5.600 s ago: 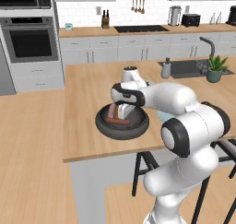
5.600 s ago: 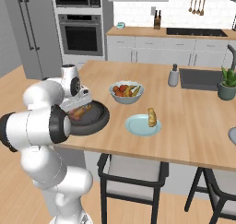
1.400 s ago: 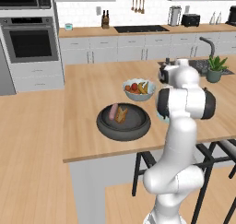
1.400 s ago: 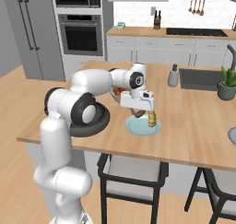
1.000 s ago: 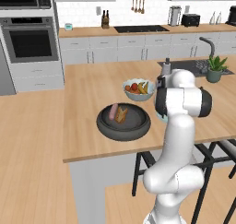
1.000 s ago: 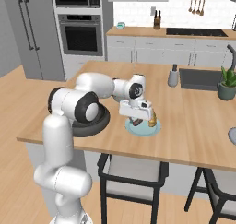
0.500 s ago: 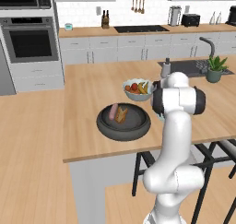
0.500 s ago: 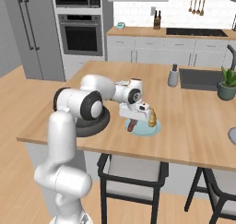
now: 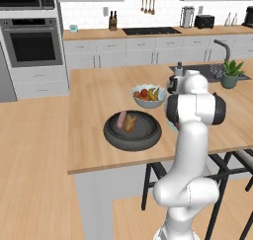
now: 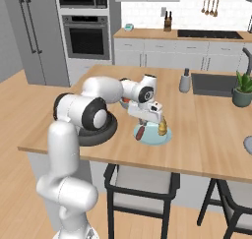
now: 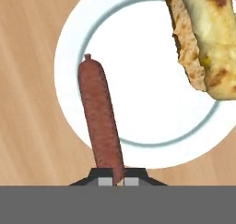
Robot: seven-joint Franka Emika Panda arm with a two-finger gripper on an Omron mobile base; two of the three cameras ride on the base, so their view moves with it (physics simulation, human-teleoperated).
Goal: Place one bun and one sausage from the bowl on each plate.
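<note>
End effector (image 11: 118, 180) clamped on near end of sausage (image 11: 100, 119), held over pale plate (image 11: 138, 144). Bun (image 11: 205, 38) resting on far side of same plate. Plate set on wooden table (image 10: 206, 134), just beside dark bowl (image 9: 132, 135). Second sausage (image 9: 121, 119) and bun (image 9: 130, 123) lying in bowl. Fruit bowl (image 9: 147, 97) beyond, near bowl rim.

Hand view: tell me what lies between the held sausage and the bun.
Bare plate surface alone separates the sausage, gripped by the pincer, from the bun in the hand view.
</note>
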